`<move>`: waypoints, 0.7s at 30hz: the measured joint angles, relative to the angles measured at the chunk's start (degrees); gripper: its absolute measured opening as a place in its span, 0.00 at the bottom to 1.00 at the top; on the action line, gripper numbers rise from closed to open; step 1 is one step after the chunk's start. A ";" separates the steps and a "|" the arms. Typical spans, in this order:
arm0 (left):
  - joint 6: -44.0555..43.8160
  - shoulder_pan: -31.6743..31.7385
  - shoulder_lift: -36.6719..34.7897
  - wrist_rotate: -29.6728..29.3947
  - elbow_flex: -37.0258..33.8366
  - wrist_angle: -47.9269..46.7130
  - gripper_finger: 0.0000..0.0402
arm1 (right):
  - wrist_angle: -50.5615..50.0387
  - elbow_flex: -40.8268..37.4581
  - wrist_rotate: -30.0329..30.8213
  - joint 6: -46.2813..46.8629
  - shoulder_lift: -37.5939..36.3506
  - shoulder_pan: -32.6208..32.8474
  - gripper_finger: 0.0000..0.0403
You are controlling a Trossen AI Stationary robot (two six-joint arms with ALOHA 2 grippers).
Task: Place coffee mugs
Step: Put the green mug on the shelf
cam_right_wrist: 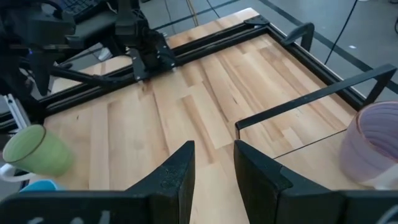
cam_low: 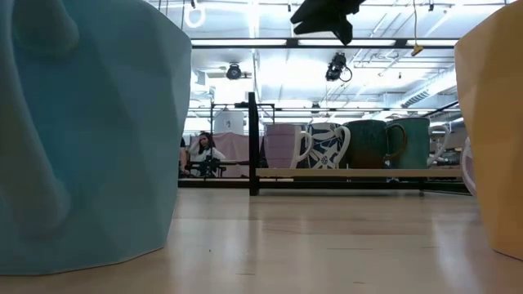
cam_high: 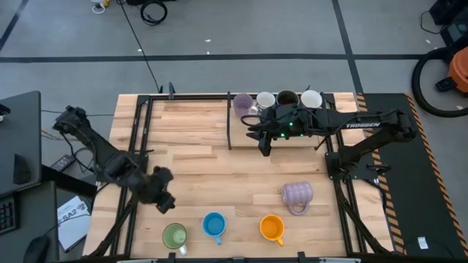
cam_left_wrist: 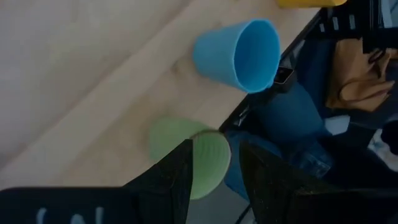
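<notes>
Four coffee mugs stand in a row on a raised board (cam_high: 344,102) at the table's far edge: lilac (cam_high: 242,102), white (cam_high: 265,100), dark (cam_high: 287,98) and white (cam_high: 311,98). A ribbed lavender mug (cam_high: 297,193) lies on its side right of centre. Green (cam_high: 174,235), blue (cam_high: 213,225) and orange (cam_high: 271,228) mugs stand along the near edge. My left gripper (cam_high: 164,199) hovers open above the table, just far-left of the green mug (cam_left_wrist: 199,158). My right gripper (cam_high: 263,139) hangs open in the air above the board, holding nothing (cam_right_wrist: 213,152).
A black metal frame (cam_high: 229,120) borders the board and the table's sides. Bare wood lies between the far row and the near mugs. In the low view the blue mug (cam_low: 82,131) and the orange mug (cam_low: 494,122) fill the sides, and a person sits far behind the table.
</notes>
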 joint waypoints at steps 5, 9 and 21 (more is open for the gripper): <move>-9.56 -6.67 1.87 -2.29 0.01 0.20 0.34 | -0.04 0.00 0.01 0.00 0.00 0.00 0.29; -13.70 -10.16 4.63 -2.24 0.01 0.74 0.34 | -0.04 0.00 0.01 -0.02 0.00 0.00 0.29; -15.25 -13.11 12.95 -2.26 0.01 3.97 0.34 | -0.07 0.00 0.03 0.00 0.02 0.00 0.29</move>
